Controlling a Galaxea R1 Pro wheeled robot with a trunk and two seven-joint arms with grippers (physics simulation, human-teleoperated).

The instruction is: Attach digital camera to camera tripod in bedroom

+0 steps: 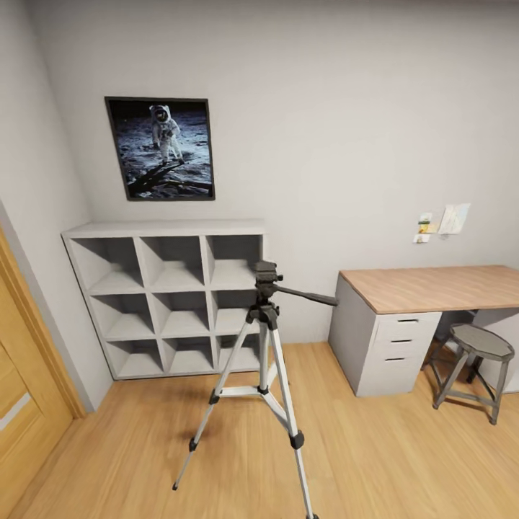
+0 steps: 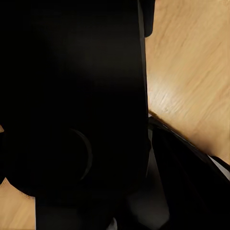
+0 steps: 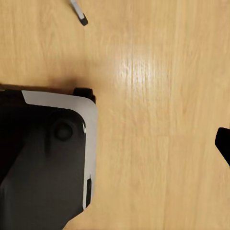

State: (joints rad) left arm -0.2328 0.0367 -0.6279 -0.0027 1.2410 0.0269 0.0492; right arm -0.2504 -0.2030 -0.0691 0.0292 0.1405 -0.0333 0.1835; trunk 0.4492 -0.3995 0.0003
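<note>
From the left wrist camera, dark robot bodywork blocks most of the picture, with a strip of light wood plank floor (image 2: pixel 191 62) beside it; whether the left pincer is spread or pressed together cannot be told. From the right wrist camera, a black and white part of the robot's body (image 3: pixel 48 163) sits over the same floor, and a small dark tip shows at the 3 o'clock edge; it cannot be told whether that is a pincer finger, so the right pincer's state cannot be told either. At about 11 o'clock in that picture lies the black foot of a silver leg (image 3: pixel 79 13), apparently one foot of the tripod, well apart from the dark tip.

In the head view the camera tripod (image 1: pixel 261 375) stands upright on the floor at the centre, legs splayed toward 6 and 7 o'clock, with its black head (image 1: pixel 265 277) bare and its pan handle (image 1: pixel 306 294) reaching toward 3 o'clock. Behind it, toward 10 o'clock, a white cube shelf (image 1: pixel 169 299) stands against the wall, under an astronaut poster (image 1: pixel 160 148). At 3 o'clock is the wood-topped white worktop (image 1: pixel 432 288) with drawers, a grey round-seated stool (image 1: pixel 476 367) just beside it, and paper notes (image 1: pixel 443 220) on the wall above. A wooden door (image 1: pixel 25 425) shows at 8 o'clock.
</note>
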